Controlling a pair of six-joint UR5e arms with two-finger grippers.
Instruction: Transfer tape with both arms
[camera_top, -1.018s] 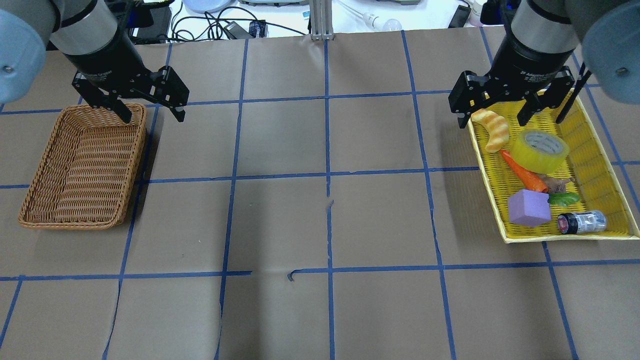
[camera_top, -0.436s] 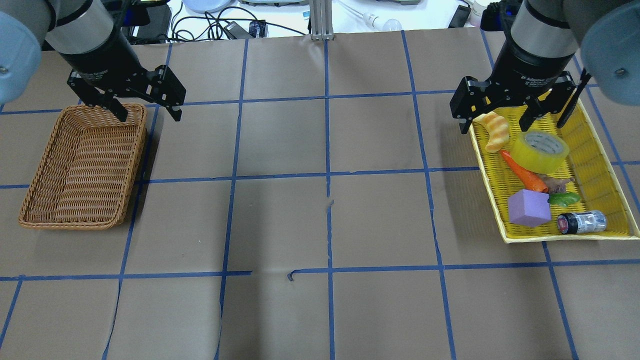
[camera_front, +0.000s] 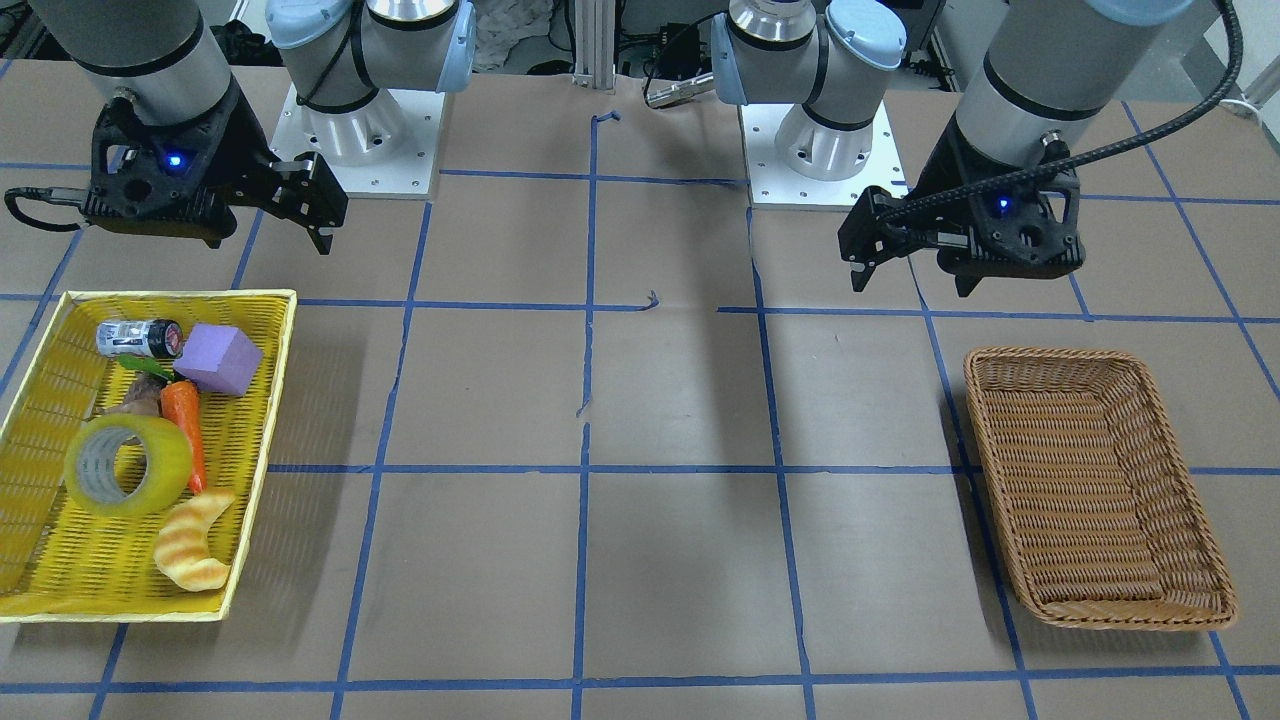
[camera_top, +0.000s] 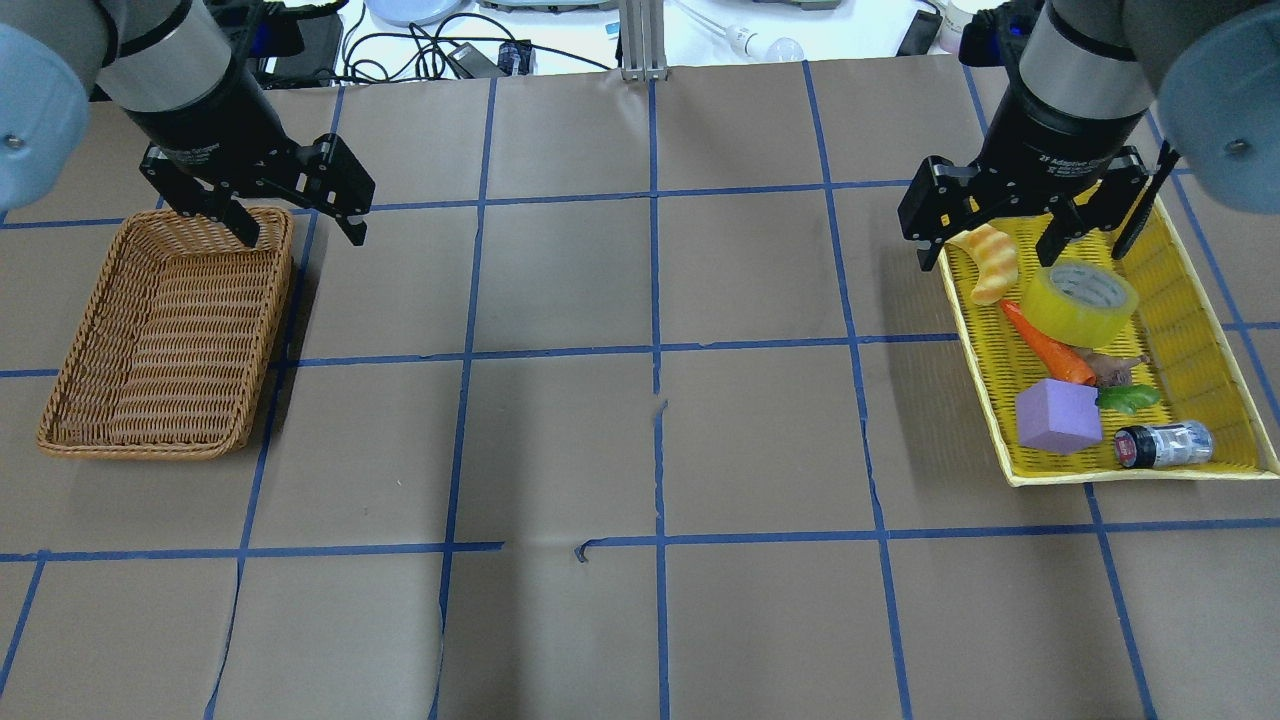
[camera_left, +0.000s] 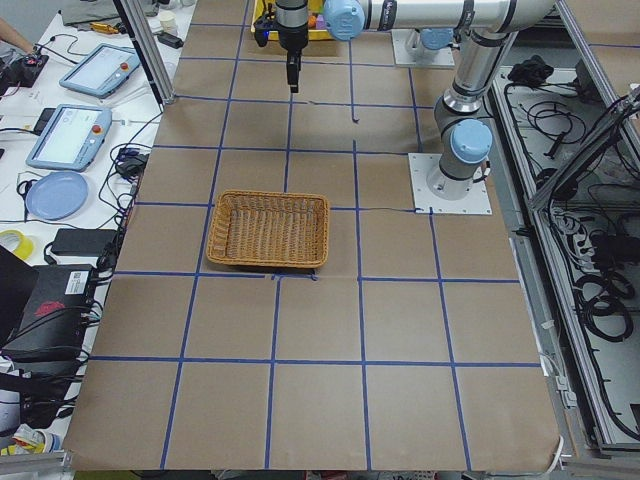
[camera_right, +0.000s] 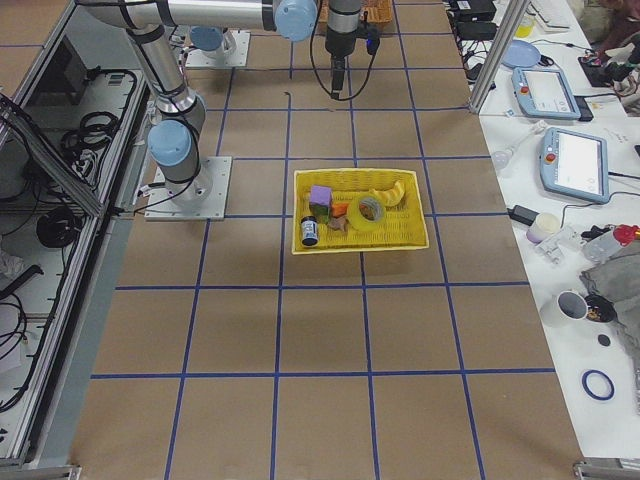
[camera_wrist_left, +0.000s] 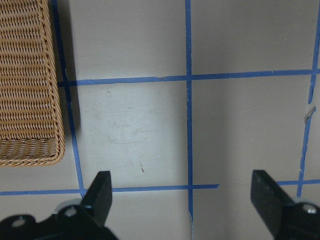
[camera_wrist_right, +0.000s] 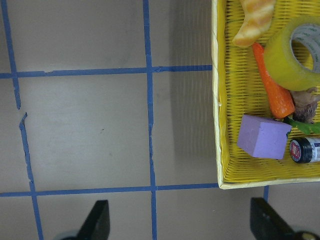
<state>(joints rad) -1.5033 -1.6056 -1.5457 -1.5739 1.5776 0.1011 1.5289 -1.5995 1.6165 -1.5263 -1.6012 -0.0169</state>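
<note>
Where blue lines grid it, worktop (camera_top: 560, 440): brown paper, torn seams.
Basket (camera_top: 160, 340): wicker, far left.
Left pincer (camera_top: 303, 237): spread, above paper beside basket.
Right pincer (camera_top: 987, 255): spread, beside tray.
Tape (camera_top: 1060, 315): in yellow tray (camera_top: 1190, 330), beside carrot (camera_top: 1045, 350).
Room: cabled bench (camera_top: 420, 40) beyond.

Nothing fancy tbh: silver-grey left arm (camera_top: 180, 60) and right arm (camera_top: 1080, 60), pale blue joint caps (camera_front: 860, 40), white bolted base plates (camera_front: 820, 172), black left gripper (camera_top: 304, 238) and right gripper (camera_top: 985, 255) with lil blue LEDs (camera_front: 1003, 205).

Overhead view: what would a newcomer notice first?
The bright yellow tray at right stands out, crowded with the tape, a carrot and a purple block, the open right hand hanging near it. At left sits a wicker basket, the open left hand near it.
</note>
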